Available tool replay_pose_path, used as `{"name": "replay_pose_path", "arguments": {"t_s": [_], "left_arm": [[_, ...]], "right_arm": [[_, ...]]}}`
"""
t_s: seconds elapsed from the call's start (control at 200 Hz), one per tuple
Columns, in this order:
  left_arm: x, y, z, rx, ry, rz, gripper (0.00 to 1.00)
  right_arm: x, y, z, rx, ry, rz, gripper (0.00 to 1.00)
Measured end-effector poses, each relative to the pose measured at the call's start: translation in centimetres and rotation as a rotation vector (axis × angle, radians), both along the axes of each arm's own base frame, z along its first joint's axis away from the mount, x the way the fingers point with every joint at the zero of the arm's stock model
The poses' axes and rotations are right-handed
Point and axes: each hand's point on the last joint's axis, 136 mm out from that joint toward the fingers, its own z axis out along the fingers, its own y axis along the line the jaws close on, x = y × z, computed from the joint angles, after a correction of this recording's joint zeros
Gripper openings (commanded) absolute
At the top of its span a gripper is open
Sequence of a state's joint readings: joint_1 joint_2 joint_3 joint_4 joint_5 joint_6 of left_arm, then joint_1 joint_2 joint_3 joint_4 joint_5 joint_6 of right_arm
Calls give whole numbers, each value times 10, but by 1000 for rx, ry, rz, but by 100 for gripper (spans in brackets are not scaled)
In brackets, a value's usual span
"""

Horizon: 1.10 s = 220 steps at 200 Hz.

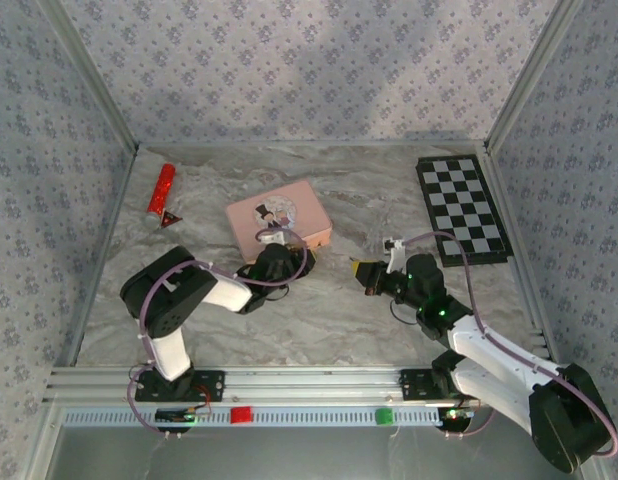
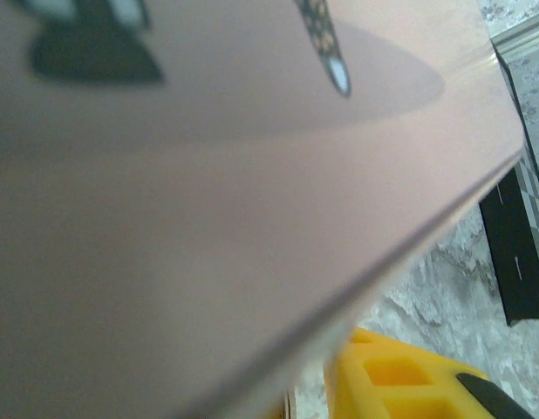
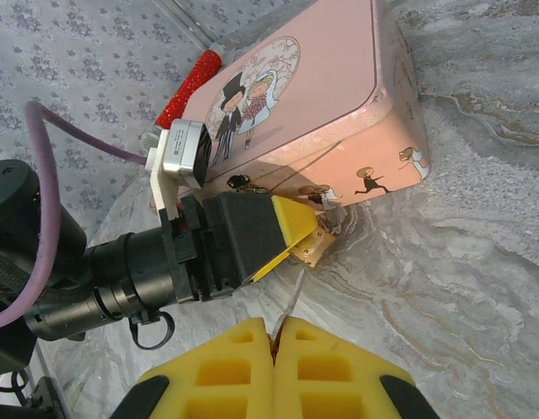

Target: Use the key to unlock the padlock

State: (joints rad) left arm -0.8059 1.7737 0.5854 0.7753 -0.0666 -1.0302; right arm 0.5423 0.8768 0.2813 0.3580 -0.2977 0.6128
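The small brass padlock (image 3: pixel 315 248) sits on the table right by the near side of the pink box (image 3: pixel 322 96). My left gripper (image 3: pixel 297 244) reaches in from the left, its yellow fingers closing on the padlock body, whose end pokes out past the tips. My right gripper (image 3: pixel 276 330) is shut on the key (image 3: pixel 289 303), whose thin blade points up at the padlock and stops a little short of it. From above, the left gripper (image 1: pixel 279 262) lies against the box (image 1: pixel 279 215) and the right gripper (image 1: pixel 366 272) faces it. The shackle is hidden.
A red stick (image 1: pixel 161 190) lies at the back left by the wall. A black-and-white checkerboard (image 1: pixel 462 208) lies at the back right. In the left wrist view the pink box (image 2: pixel 208 218) looms very close, with one yellow finger (image 2: pixel 400 375) below it.
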Motion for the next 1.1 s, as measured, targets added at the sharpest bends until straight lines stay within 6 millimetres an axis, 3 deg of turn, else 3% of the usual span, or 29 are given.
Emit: {"name": "replay_pose_path", "arguments": {"t_s": [0.22,0.56,0.76,0.91,1.099], "left_arm": [[-22,2,-3,14,27,-53,30],[-24,3,-3,17,32,-58,20],[-33,16,-2,24,59,-39,20],[-40,27,12,10,71,-24,19],[-44,35,11,6,110,-6,13]], "right_arm": [[2,2,-3,-5,3,-2,0],[0,7,-2,-3,-5,11,0],[-2,10,-2,1,-3,19,0],[-8,18,-1,20,0,41,0],[-14,28,-18,19,49,60,0]]}}
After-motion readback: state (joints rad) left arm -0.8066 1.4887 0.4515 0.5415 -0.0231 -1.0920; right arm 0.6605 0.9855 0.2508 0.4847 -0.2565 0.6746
